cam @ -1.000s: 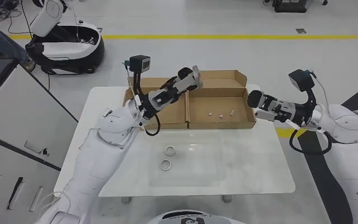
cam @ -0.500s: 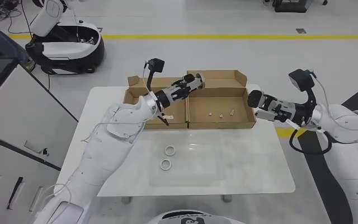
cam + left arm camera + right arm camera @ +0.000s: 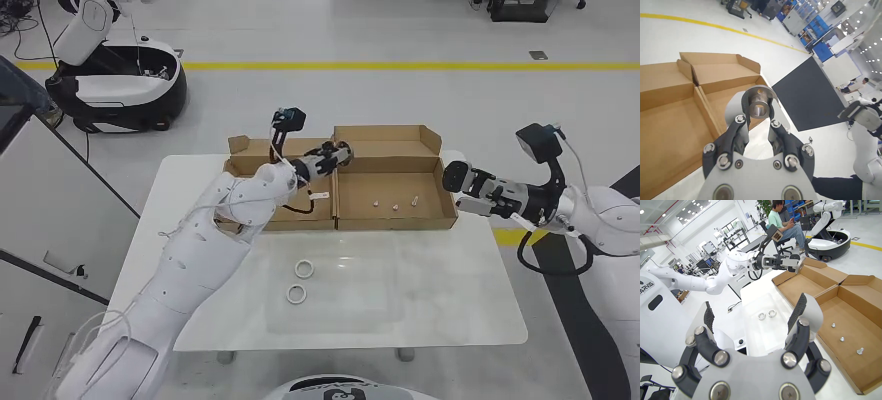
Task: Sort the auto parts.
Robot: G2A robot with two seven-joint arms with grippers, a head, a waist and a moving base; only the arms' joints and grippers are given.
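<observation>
My left gripper (image 3: 343,155) is shut on a metal flanged bushing (image 3: 758,108) and hangs above the seam between two open cardboard boxes. From the right wrist view the left gripper (image 3: 798,265) holds the part over the left box (image 3: 800,281). The right box (image 3: 395,222) holds three small bolts (image 3: 395,203), also seen in the right wrist view as bolts (image 3: 842,339). Two metal rings (image 3: 305,268) lie side by side on the white table (image 3: 440,290) in front of the boxes. My right gripper (image 3: 755,303) is open with nothing in it, off the right box's right end.
The box flaps (image 3: 385,135) stand up along the back edge. The left arm's forearm lies across the left box (image 3: 240,147). A parked robot base (image 3: 120,85) sits on the floor beyond the table's far left.
The left arm has swung so its wrist camera moved right, and its gripper with the bushing has come well down toward the seam between the boxes. The right arm has not moved.
</observation>
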